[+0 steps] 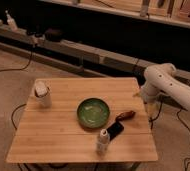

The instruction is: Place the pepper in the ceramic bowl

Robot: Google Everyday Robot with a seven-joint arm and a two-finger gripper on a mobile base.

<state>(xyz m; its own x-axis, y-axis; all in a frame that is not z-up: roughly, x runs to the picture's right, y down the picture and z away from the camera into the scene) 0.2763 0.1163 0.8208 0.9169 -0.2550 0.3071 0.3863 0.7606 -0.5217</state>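
Dim flooring and a long dark shelf run are being shown behind a pale wooden table (58,135), which is being viewed from above and in front.

At the right side of the view, one white robot arm (163,82) is being held bent beside the table's right edge. Its gripper (149,107) is being held low at that edge, well apart from the bowl. The claw is open, and nothing can be made out in its hold.

One green ceramic bowl (80,113) is being shown near the middle of the table, with nothing inside it. One white lidded cup (42,94) is being shown near the left rear corner. One flat black slab (115,131) is being shown in front of the bowl, to its right, with one small white bottle (103,141) standing just beside it.

One reddish-brown pepper (125,116) is being shown lying on the wood just right of the bowl, between the bowl and the gripper.

By this layout, the task is being judged as barely begun: the pepper is not yet being gripped, and the grasp, lift, carry and release into the bowl are all being left to do.
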